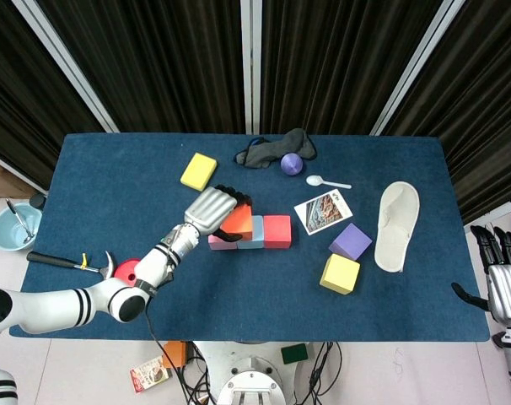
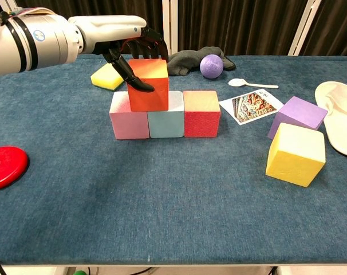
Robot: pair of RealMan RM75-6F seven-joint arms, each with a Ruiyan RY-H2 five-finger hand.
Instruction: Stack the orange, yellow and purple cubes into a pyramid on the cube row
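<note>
The row runs pink cube [image 2: 128,117], pale blue cube [image 2: 166,117], red cube [image 2: 201,113] — an orange cube [image 2: 149,85] on top. Off right sit a yellow cube [image 2: 295,154] and purple cube [image 2: 297,116] — all on the dark blue table [image 2: 162,206].

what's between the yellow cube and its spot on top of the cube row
Nothing visible. The yellow cube sits on open cloth right of the row, and the top of the light blue cube is about half bare and the red cube's is bare. The left hand holds the orange cube at the row's left end.
</note>
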